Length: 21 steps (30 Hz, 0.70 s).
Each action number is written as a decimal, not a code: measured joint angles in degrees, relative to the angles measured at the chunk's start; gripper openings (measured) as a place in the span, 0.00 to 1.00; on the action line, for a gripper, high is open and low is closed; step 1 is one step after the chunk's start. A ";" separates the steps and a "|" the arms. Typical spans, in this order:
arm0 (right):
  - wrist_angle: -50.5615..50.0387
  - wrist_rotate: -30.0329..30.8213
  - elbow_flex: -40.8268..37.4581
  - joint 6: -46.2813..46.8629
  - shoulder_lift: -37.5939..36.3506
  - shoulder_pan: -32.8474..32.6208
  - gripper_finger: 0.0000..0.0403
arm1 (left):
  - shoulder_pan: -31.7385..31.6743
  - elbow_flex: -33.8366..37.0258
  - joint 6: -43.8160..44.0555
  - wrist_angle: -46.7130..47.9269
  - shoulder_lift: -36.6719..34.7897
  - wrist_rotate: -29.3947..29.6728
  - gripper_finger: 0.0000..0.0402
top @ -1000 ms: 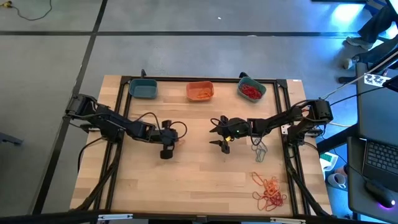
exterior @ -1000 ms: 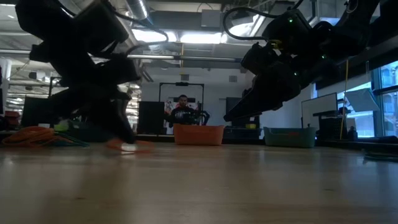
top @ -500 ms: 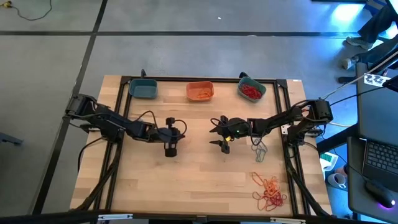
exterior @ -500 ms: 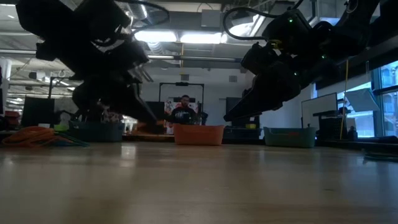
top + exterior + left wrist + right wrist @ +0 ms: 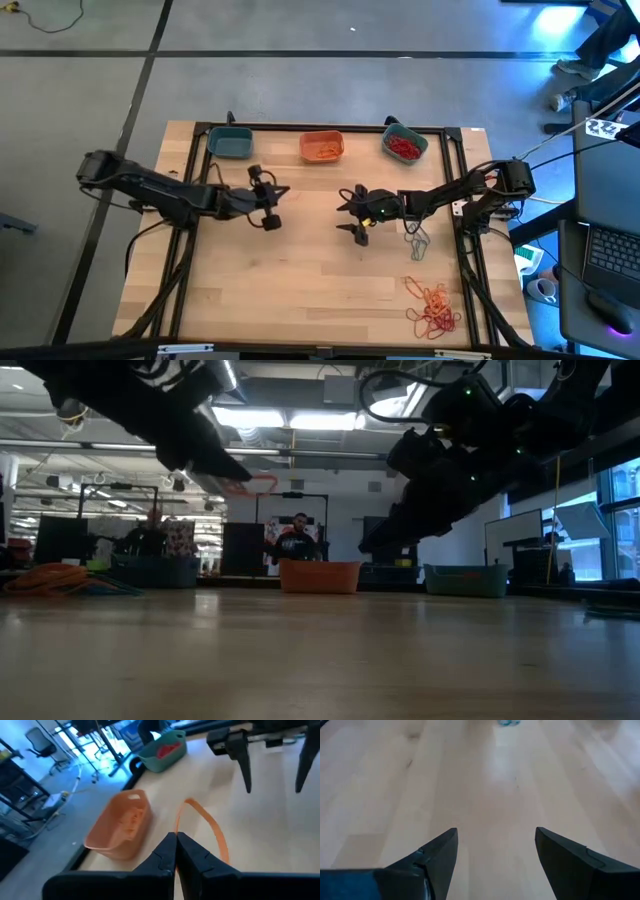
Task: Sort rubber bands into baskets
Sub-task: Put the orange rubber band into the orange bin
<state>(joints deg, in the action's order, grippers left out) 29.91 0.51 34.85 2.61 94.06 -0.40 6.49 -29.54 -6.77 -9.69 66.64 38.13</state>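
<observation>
Near the tabletop's front right corner lies a heap of orange bands (image 5: 433, 308). Further in, by the right edge, a few grey-teal bands (image 5: 416, 240) lie in a loose tangle. Mid-table, the right gripper (image 5: 347, 211) hovers above the wood with its fingers spread wide and nothing between them. To its left, the left gripper (image 5: 276, 190) is lifted clear of the table, fingers pinched together on one orange band (image 5: 204, 826) that loops out from the tips. Along the far edge stand three baskets: a teal one (image 5: 230, 143) toward the left corner, an orange one (image 5: 321, 146) in the middle, and a teal one (image 5: 404, 142) holding red bands (image 5: 403, 147) toward the right corner.
</observation>
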 joint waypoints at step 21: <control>0.04 20.49 1.66 -11.91 0.00 8.40 0.66 | -24.29 0.04 -11.86 -27.88 8.34 -19.13 0.01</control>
<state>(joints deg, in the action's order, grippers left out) 29.95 20.99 36.51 -9.30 94.06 8.00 -17.80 -29.50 -18.62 -37.57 74.98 19.00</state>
